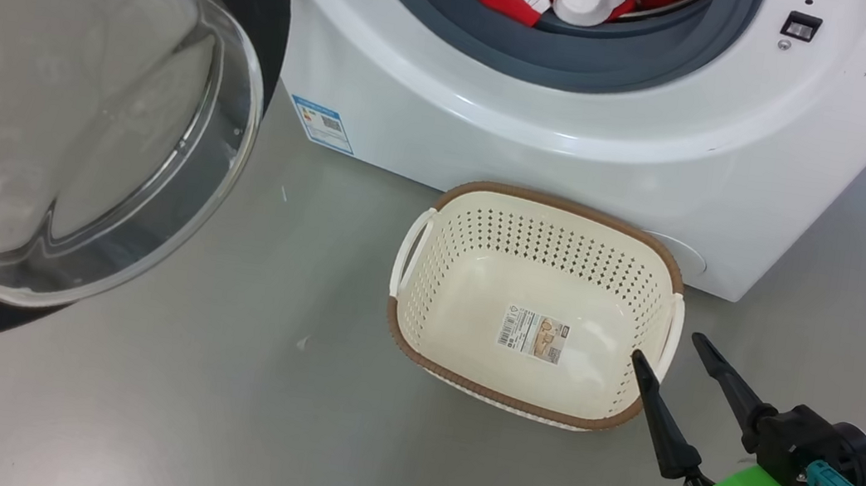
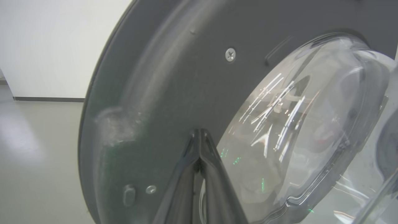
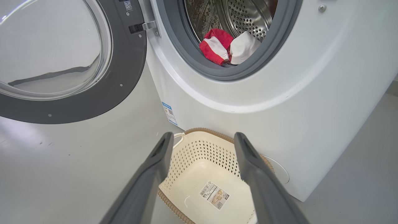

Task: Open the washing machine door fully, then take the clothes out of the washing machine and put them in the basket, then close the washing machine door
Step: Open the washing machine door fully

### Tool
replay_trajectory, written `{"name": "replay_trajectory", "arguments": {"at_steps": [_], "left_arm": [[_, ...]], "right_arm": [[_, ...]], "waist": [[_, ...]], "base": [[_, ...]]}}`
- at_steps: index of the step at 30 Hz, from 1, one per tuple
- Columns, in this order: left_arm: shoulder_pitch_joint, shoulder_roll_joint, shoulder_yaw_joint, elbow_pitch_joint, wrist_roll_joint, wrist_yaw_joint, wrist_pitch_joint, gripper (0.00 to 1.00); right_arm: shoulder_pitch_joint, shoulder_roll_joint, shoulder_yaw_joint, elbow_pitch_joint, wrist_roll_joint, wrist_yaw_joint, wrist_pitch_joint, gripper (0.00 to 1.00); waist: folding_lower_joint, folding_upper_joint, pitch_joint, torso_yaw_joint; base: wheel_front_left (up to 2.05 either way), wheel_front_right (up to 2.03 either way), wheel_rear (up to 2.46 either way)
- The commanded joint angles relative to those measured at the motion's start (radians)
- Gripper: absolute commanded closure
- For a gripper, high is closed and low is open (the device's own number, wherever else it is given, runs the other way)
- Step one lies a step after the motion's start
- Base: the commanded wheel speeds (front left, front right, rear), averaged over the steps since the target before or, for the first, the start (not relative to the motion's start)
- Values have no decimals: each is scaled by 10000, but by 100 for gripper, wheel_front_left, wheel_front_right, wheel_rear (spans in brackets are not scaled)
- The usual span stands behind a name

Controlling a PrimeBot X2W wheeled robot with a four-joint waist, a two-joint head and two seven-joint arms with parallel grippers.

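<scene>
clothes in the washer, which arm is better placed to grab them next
Right, likely: the right pincer is open and empty beside the basket, facing the clothes. The left pincer is shut, pointed at the door.

The washing machine door [image 1: 65,111] has clear glossy glass, the drum [image 3: 245,18] shiny perforated steel, the basket [image 1: 533,244] matt plastic.

Smooth grey floor [image 1: 125,420], faintly glossy, flecked with small pale specks [image 1: 302,341]. Plain white wall [image 2: 56,40] beyond, edged below by a dark skirting strip [image 2: 46,99].
</scene>
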Motion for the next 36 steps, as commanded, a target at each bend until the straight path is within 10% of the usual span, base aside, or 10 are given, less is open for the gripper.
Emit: {"name": "replay_trajectory", "arguments": {"at_steps": [1,19,23,25,26,36], "left_arm": [[-185,657,330,-118,94,-37,-49,100],[1261,35,-1005,-1046,-314,-54,-49,100],[1798,-110,-1482,-1572,-520,-54,-49,55],[2098,-172,-1738,-1804,-614,-55,-49,7],[2244,-209,-1809,-1933,-663,-55,-49,0],[3248,-263,-3193,-2808,-1133,-55,-49,0]], "right_arm": [[-196,-26,230,-196,-74,63,-93,0],[101,83,108,-191,28,63,-93,0],[202,134,7,-231,52,63,-93,0],[263,176,-42,-241,63,63,-93,0],[298,197,-69,-255,70,63,-93,0],[563,293,-401,-388,76,63,-93,0]], "waist": [[0,0,-15,-12],[0,0,-831,-63],[0,0,-1003,-96],[0,0,-1111,-146],[0,0,-1149,-178],[0,0,-1317,-522]], "base": [[0,0,0],[0,0,0],[0,0,0],[0,0,0],[0,0,0],[0,0,0]]}}
